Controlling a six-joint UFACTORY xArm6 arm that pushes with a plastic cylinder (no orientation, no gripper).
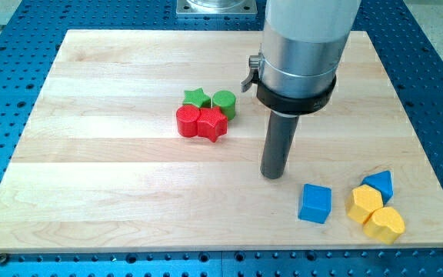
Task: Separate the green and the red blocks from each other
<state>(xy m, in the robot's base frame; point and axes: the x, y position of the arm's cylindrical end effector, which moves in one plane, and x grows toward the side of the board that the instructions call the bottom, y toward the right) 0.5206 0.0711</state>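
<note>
Camera view: two green blocks (210, 100) touch two red blocks (202, 122) (one cluster), my tip (272, 175) apart.

A single camera looks down at a steep angle on a pale wooden board (129, 192) lying on a blue perforated metal table (6, 85). It faces across the board toward a grey metal base plate (214, 8) at the view's top edge. The board fills nearly the whole frame, its four corners just inside or at the borders. The silver and white arm housing (302, 46) rises out of the top of the frame, close to the lens and cut off there. No second view exists to overlap with this one.
</note>
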